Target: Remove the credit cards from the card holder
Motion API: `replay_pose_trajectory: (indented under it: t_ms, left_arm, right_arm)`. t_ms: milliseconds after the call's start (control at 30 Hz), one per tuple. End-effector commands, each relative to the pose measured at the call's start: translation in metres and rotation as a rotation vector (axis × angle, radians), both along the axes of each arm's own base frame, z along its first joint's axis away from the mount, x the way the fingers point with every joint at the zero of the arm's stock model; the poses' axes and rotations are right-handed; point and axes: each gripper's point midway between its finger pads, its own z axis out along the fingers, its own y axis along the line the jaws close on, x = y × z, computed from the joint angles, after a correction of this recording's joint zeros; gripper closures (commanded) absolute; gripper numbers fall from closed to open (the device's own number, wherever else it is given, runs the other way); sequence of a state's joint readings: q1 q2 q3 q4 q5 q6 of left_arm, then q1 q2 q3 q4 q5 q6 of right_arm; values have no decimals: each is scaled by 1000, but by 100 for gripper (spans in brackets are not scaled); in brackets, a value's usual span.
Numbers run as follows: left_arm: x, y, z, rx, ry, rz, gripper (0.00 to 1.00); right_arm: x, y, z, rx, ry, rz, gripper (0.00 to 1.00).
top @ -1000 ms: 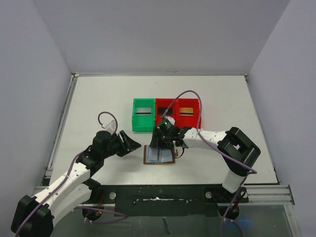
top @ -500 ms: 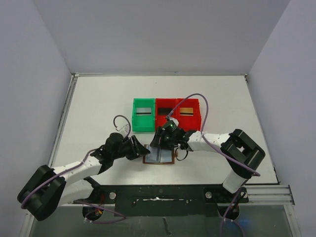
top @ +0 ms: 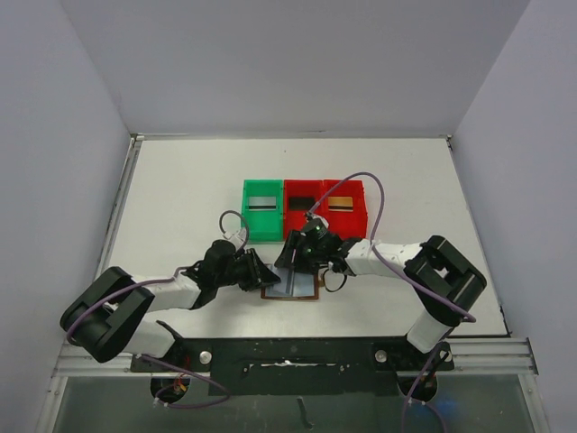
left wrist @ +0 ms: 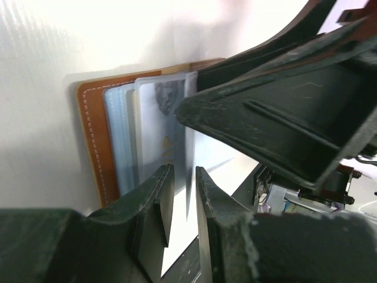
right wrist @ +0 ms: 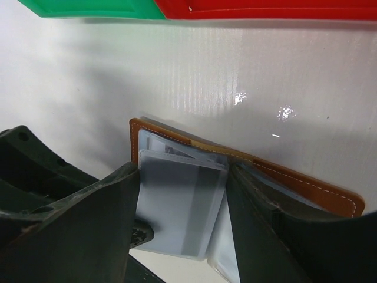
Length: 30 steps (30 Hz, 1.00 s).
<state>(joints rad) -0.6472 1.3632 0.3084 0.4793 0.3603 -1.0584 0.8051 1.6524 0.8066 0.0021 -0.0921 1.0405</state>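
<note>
The card holder (top: 302,290) lies open on the counter (top: 180,198) just ahead of the left hand (top: 259,271). That hand's fingers stand a narrow slit apart, astride the card holder's pale inner leaf, which is edge-on with its long axis running straight away and is not visibly pinched. The right hand (top: 297,262), fingers wide, grips the card holder's pale inner leaf by both side edges and crowds close above, while the green bin (top: 262,223) and red bins (top: 343,209) sit beyond.
</note>
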Motion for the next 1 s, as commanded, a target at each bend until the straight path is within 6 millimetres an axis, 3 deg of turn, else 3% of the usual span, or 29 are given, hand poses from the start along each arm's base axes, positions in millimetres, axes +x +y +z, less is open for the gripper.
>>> replay_pose_trajectory:
  t_ms: [0,133,300,433,667,800,967]
  left_arm:
    - [12,-16,24,-87,-72,-29,80]
    - [14,-20,30,-87,-94,-58,79]
    - [18,-26,34,-74,-102,-92,73]
    - [19,-33,38,-89,-104,-117,68]
    - [5,-55,35,-94,-73,-230,63]
    - [-4,-73,29,-81,-53,-272,63]
    - [0,-70,28,-56,-38,-232,59]
  right_arm:
    - [3,0,19,37,-18,6,42]
    - [4,-3,28,42,-38,37,28]
    - [8,-13,53,73,-97,22,16]
    - [14,-44,55,9,-87,-99,20]
    - [11,-85,74,80,-158,-253,22]
    - [4,-94,80,108,-176,-261,26]
    - [-3,-93,86,149,-182,-235,35]
